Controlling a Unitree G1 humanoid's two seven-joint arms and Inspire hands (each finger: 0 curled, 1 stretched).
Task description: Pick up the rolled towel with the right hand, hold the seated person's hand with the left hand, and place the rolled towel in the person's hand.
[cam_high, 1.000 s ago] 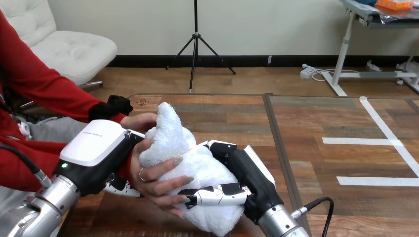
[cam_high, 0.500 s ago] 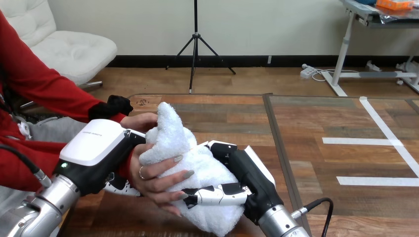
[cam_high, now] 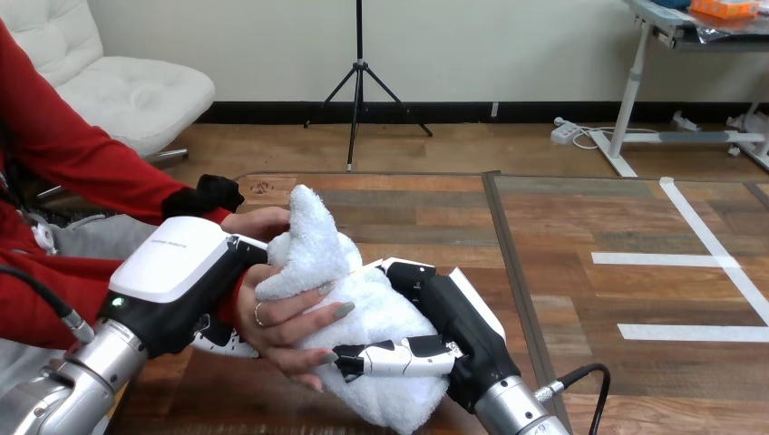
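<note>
The white rolled towel (cam_high: 367, 313) is held above the table's near middle. My right hand (cam_high: 453, 322) is shut on its right side, thumb over the top and a finger (cam_high: 399, 355) across the front. The person's hand (cam_high: 290, 331) lies against the towel's left side, its fingers curled over the towel. My left hand (cam_high: 181, 267) covers that hand's wrist from the left, with its fingers (cam_high: 218, 343) curled under the wrist. A second hand of the person (cam_high: 258, 222) rests behind the towel's raised upper end.
The wooden table (cam_high: 426, 213) stretches ahead and to the right, with a dark seam (cam_high: 508, 254) running down its middle. The person's red sleeves (cam_high: 82, 172) fill the left side.
The person's fingers have shifted a little up on the towel. Both my hands stay where they were.
</note>
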